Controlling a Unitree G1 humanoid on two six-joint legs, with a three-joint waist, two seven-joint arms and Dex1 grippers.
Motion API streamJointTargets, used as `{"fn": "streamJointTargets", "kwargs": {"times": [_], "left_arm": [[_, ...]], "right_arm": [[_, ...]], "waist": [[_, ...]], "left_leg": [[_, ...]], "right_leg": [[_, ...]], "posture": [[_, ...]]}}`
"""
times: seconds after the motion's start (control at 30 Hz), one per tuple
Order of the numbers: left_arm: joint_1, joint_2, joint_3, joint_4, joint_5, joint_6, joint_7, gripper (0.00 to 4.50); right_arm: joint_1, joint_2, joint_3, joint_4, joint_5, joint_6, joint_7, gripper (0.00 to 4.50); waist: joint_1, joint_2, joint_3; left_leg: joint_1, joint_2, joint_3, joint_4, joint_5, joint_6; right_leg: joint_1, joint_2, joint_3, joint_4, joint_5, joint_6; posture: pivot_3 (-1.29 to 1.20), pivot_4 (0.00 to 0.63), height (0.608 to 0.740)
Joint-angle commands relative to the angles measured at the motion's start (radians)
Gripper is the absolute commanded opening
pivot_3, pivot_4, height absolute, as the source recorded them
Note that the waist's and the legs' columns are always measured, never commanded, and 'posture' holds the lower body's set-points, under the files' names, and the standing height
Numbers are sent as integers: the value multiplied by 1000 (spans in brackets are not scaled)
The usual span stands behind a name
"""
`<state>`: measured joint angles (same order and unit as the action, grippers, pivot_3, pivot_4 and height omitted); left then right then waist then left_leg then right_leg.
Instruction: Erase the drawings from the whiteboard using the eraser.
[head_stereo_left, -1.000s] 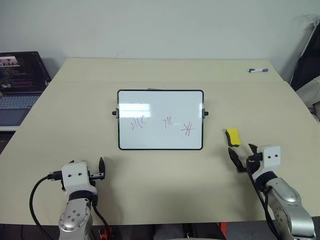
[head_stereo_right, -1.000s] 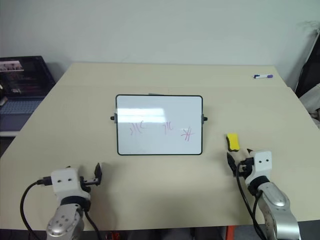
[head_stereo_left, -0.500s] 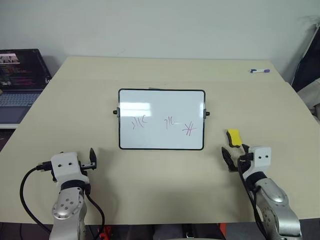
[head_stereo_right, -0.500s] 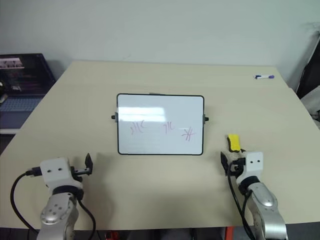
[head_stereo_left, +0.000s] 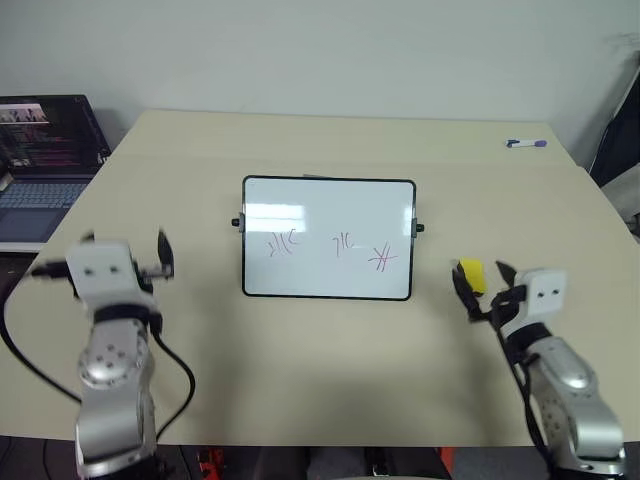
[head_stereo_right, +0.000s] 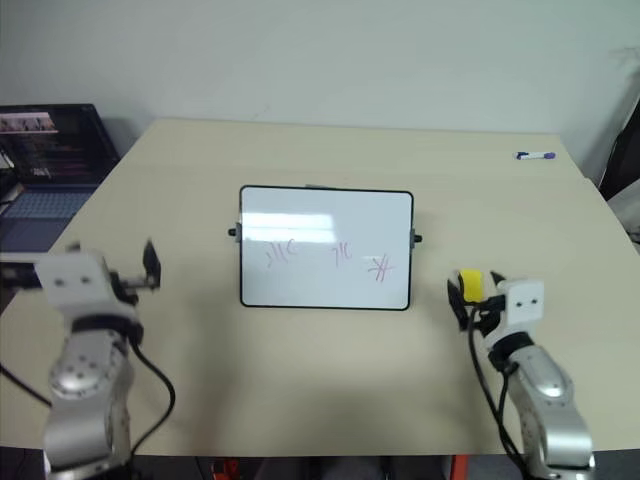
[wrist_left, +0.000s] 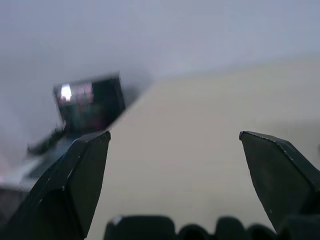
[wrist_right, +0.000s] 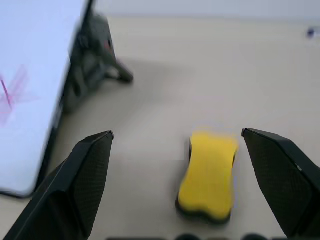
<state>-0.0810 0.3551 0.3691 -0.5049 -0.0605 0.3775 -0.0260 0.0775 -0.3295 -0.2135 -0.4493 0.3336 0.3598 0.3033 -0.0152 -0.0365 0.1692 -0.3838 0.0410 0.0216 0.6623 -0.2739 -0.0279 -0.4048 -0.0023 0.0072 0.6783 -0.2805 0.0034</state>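
Change: both arms have lifted since the earlier frames; the left gripper has climbed well clear of the table at the left, and the right gripper has edged up and forward until the eraser sits at its fingertips.
Eraser: the eraser lies flat on the table to the right of the whiteboard, yellow face up, dark underside down, untouched. In the right wrist view it sits between the lines of the two fingers and slightly toward one of them, so the approach looks lined up for a pinch across its narrow sides.
Right gripper: jaws spread wide with nothing between them; it points about level along the table toward the eraser, likely so the fingers can slide to either side of the block.
Whiteboard: the whiteboard stands at mid table, tilted back on its side knobs, its face toward the robot and within reach of the right arm.
Drawings: the drawings sit in a row across the lower half of the board, two curved scribbles and a hash sign at the right; all three are intact.
Left gripper: jaws apart and empty, held high and well apart from the board; I judge it is kept out of the way or readied to steady the frame.
Marker: a purple-capped marker lies at the far right corner, no part of this step.
Laptop: a laptop sits beyond the table's left edge.
Stage: grasp not yet made; erasing not begun.
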Motion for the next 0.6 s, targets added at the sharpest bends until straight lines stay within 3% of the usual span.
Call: {"fn": "streamJointTargets", "kwargs": {"times": [0.03, 0.2, 0.37, 0.6], "left_arm": [[-125, 51, -75, -82, -140, 84, -144, 4500], [-300, 110, -125, -86, -379, 244, -329, 4500], [-400, 263, -293, -53, -511, 307, -649, 4500], [-469, 386, -504, 35, -488, 202, -1009, 4500]], "right_arm": [[-34, -58, -72, -73, 84, 99, 13, 4476], [-91, -99, -116, -92, 118, 241, -52, 4476], [-125, -123, -84, -125, 137, 452, -112, 4476], [-182, -112, -74, -138, 184, 607, -143, 4476]], "waist": [[1, 0, -1], [0, -1, 1], [-13, 0, 1], [-15, 1, 3]], "left_leg": [[1, 0, 1, 0, 0, 0], [1, 0, 5, -1, 0, 0], [2, 2, 7, -2, -1, -1], [3, 2, 7, -2, -1, -1]], "right_leg": [[0, 0, 1, 0, 0, 0], [-1, 1, 6, 0, 0, 0], [-1, 3, 8, 0, 0, 2], [-2, 6, 9, 0, -1, 2]], "posture": [[0, 150, 740], [0, 150, 740], [0, 150, 740], [0, 150, 740]]}}
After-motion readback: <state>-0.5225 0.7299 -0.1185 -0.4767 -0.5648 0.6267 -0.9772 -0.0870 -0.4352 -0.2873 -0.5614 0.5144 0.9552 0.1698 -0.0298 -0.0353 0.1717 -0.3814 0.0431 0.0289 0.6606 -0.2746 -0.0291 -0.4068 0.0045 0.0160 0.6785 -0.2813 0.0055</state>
